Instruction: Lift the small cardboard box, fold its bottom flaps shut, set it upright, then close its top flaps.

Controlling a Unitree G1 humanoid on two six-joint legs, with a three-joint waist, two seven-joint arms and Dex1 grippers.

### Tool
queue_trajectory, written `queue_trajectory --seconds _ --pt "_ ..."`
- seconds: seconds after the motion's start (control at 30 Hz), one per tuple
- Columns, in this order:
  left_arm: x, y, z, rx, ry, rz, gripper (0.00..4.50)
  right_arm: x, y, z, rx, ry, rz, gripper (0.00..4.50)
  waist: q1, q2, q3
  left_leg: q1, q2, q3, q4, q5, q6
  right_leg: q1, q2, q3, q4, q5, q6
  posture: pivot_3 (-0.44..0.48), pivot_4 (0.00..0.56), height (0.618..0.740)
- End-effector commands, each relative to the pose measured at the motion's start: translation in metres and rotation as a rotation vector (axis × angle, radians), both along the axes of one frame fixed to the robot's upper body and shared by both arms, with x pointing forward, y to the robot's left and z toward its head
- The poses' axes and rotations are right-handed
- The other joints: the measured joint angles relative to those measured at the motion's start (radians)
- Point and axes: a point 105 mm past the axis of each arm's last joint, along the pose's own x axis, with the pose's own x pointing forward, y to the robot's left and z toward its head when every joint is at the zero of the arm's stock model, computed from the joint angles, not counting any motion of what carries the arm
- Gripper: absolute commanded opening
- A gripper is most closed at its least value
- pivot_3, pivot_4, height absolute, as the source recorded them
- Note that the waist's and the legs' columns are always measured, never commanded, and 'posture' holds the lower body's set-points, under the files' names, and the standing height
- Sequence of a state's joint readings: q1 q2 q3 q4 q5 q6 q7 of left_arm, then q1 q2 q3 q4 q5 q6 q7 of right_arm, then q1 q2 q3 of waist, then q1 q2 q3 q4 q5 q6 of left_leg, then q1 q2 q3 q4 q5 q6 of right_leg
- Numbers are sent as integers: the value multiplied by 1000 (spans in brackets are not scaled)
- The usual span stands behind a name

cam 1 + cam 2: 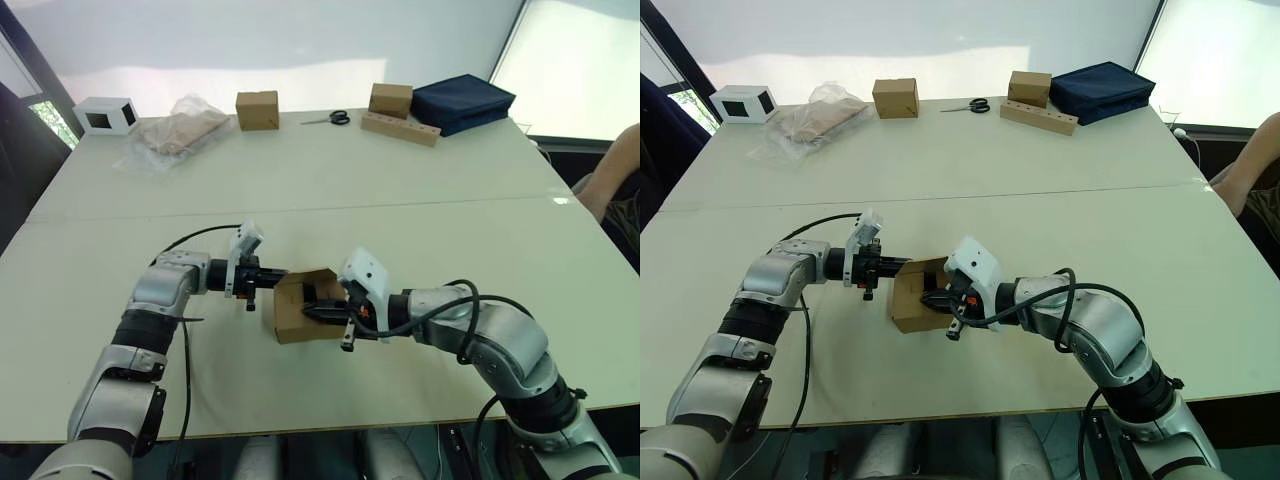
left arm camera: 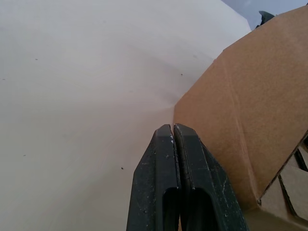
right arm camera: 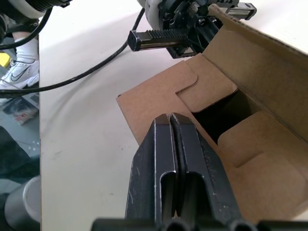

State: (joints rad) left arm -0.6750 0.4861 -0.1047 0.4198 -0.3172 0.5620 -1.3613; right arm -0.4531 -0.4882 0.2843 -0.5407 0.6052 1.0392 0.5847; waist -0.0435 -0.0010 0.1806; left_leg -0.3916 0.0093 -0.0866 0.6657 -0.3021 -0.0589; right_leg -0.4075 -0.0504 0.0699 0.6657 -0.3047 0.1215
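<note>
The small cardboard box (image 1: 296, 326) lies on the table (image 1: 330, 190) between my two grippers. One open end faces my right gripper (image 3: 171, 118). At that end several flaps (image 3: 208, 89) are folded partly inward around a dark opening (image 3: 217, 113). I cannot tell whether these are the bottom flaps or the top flaps; the other end is hidden. My right gripper is shut, its tips over that open end and holding nothing. My left gripper (image 2: 172, 128) is shut too, its tips right beside the box's outer wall (image 2: 250, 106) on the far side.
Along the table's far edge stand two neat brown cubes (image 1: 257, 110) (image 1: 390, 100), scissors (image 1: 328, 118), a wooden block (image 1: 400, 128), a navy bag (image 1: 462, 100), a white box (image 1: 105, 116) and a plastic bag (image 1: 176, 130). A person (image 1: 612, 180) sits at the right edge.
</note>
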Motion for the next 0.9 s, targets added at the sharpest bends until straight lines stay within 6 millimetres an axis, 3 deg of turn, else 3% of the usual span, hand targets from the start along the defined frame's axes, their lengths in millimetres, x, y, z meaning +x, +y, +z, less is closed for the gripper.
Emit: queue_trajectory --seconds 0.03,0.33,0.53,0.67,0.9 --pt "2 0 11 -24 -44 4 39 1 0 5 21 1 -5 0 0 0 0 0 0 0 0 0 0 0 0 0 0 0 0 0 150 740" --pt "15 19 21 -43 -85 132 39 0 -3 6 44 6 1 0 0 0 0 0 0 0 0 0 0 0 0 0 0 0 0 0 150 740" --pt "20 48 51 -66 -173 258 39 1 -3 6 51 6 2 0 -1 0 0 0 0 0 0 0 0 0 0 0 0 0 0 0 150 740" --pt "-10 55 74 -45 -223 223 39 2 -2 5 64 7 3 0 -2 0 0 0 0 0 0 0 0 0 0 0 0 0 0 0 150 740" --pt "-73 41 75 21 -194 114 39 -2 4 8 101 12 27 0 0 0 0 0 1 0 -1 0 0 0 -1 0 0 0 0 0 150 740"
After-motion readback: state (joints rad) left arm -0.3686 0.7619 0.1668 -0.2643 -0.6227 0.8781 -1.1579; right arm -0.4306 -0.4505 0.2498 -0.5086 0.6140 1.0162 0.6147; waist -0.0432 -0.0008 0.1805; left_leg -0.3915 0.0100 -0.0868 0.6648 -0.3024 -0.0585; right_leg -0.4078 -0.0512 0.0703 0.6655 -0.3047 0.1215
